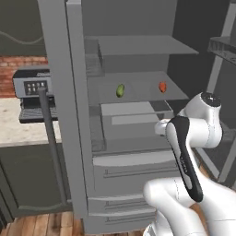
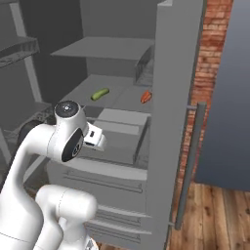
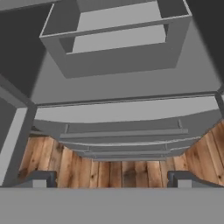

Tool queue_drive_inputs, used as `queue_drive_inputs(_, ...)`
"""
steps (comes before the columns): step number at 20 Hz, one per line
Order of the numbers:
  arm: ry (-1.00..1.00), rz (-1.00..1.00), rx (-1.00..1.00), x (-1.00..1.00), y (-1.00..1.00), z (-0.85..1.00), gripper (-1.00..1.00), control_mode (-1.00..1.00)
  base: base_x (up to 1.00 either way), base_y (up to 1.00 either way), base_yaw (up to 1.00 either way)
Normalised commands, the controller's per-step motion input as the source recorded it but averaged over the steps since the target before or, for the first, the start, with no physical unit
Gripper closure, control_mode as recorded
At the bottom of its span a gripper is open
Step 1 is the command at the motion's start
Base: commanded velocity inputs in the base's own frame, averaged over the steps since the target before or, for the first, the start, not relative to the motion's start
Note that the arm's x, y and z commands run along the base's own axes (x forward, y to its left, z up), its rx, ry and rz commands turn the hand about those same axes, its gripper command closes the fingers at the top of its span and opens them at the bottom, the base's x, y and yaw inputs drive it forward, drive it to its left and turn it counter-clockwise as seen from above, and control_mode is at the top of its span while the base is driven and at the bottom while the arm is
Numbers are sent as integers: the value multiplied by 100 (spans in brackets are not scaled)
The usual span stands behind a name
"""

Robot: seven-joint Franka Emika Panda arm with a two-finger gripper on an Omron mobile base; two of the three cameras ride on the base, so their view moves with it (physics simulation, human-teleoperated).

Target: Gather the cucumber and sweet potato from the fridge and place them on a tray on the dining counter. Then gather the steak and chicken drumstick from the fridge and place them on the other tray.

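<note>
Gripper: your two dark finger tips (image 3: 112,178) stood spread as wide as they go at the bottom of the hand view, with nothing between them.
Facing: you were looking down over the grey fridge drawers (image 3: 124,131) and the open grey bin (image 3: 116,43) above them, with wooden floor (image 3: 109,173) beyond.
Arm: your white arm (image 1: 193,138) was folded low in front of the open grey fridge (image 1: 133,133), the hand at the level of the bin.
Cucumber: the small green cucumber (image 1: 120,90) lay on the middle shelf (image 1: 138,87), above and well beyond your hand.
Sweet potato: the orange sweet potato (image 1: 162,86) lay on the same shelf, well apart from the cucumber, toward the right.
Step advice: you likely needed to raise the hand to shelf level, tilt it forward and keep the fingers wide until they straddled the cucumber.
Risk: the shelf edge and bin rim sat between hand and cucumber, so you were wise to lift before reaching in.
</note>
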Motion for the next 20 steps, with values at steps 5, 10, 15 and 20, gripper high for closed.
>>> queue_drive_inputs(5, 0, 0, 0, 0, 0, 0, -100, 100, 44, 32, -16)
queue_drive_inputs(10, 0, 0, 0, 0, 0, 0, -100, 100, 36, 30, -10)
queue_drive_inputs(15, 0, 0, 0, 0, 0, 0, -100, 100, 44, 24, -3)
queue_drive_inputs(20, 0, 0, 0, 0, 0, 0, -100, 100, 32, 33, 0)
